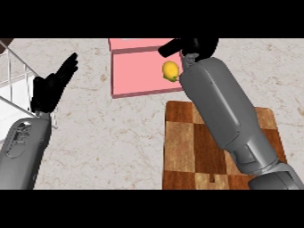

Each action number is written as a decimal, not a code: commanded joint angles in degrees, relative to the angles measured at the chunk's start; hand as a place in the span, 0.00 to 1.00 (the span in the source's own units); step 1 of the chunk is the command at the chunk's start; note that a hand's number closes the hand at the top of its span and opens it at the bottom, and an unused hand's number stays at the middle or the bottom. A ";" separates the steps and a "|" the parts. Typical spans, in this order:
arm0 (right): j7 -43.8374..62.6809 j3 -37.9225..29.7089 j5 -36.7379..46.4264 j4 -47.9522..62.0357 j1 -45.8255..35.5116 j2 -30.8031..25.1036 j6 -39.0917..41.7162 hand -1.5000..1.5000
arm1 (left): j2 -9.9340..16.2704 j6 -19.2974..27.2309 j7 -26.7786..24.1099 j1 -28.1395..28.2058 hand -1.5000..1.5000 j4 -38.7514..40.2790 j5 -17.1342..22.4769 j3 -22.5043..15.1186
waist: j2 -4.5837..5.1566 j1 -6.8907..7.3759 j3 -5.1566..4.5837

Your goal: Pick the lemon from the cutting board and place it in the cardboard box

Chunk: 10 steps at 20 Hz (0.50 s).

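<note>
- The right hand [188, 46], black, sits over the far edge of the pink box [136, 75], fingers relaxed and holding nothing; its smooth grey forearm crosses the cutting board [180, 147].
- The lemon [170, 71], a yellow oval, lies inside the box near its right side, its long axis running roughly away from the robot.
- The board is checkered wood on a marbled counter [108, 133].
- The left hand [52, 87] rests open, fingers up, beside a white wire rack [6, 80].

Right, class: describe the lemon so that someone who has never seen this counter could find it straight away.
Start at the brown checkered cutting board on the marble counter. Just beyond its far edge sits a pink box. The lemon lies inside it, beside the right arm: the only small yellow oval thing there.
</note>
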 commanded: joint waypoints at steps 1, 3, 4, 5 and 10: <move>-2.47 -0.21 0.22 1.49 -2.93 0.07 -7.09 0.00 | 4.52 6.88 2.55 3.83 0.50 -0.10 -5.29 1.54 | -0.97 1.52 2.85; -4.85 -1.85 0.50 1.77 -1.78 0.07 -10.85 0.00 | 5.65 7.44 1.91 3.97 0.50 -0.40 -5.83 2.63 | -1.05 0.15 2.91; -3.92 -1.93 0.51 1.75 -3.07 0.07 -13.22 0.00 | 5.51 6.54 2.95 3.31 0.50 -0.55 -5.57 2.60 | -1.27 0.47 2.90; -5.38 -2.92 0.21 1.38 -2.59 0.07 -14.97 0.00 | 5.56 6.63 1.74 4.88 0.50 -0.73 -5.87 2.78 | -1.37 0.13 2.92; -9.73 -4.41 -3.18 -0.03 -2.25 0.07 -20.84 0.00 | 5.46 7.09 2.52 5.97 0.50 -0.80 -6.32 4.36 | -2.10 -1.62 2.97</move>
